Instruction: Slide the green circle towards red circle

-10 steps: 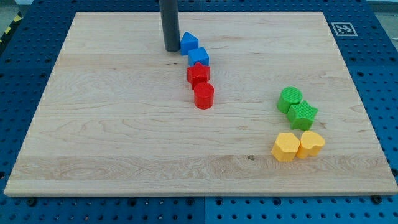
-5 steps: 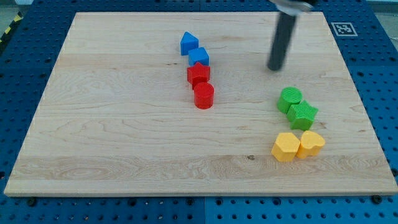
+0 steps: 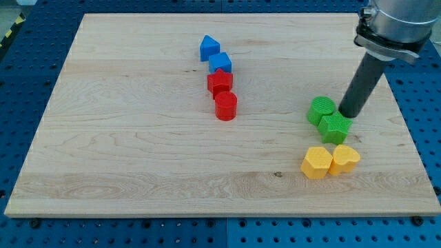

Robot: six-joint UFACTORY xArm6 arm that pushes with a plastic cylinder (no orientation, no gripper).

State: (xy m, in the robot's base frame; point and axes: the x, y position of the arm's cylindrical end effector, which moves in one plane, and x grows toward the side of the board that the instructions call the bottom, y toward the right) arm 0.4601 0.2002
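The green circle [image 3: 321, 109] lies on the wooden board [image 3: 138, 138] at the view's right. A green star [image 3: 335, 127] touches it on its lower right. The red circle [image 3: 225, 105] sits near the board's middle, well to the left of the green circle. My tip [image 3: 345, 114] is down on the board just right of the green circle and just above the green star, close to both.
A red star [image 3: 219, 82] sits just above the red circle. Two blue blocks [image 3: 209, 47] [image 3: 220, 63] continue that line toward the view's top. Two yellow blocks [image 3: 317, 162] [image 3: 344, 158] lie side by side below the green star.
My tip has swept from beside the blue blocks at the top across the board to the right, and now stands beside the green circle. No block has moved.
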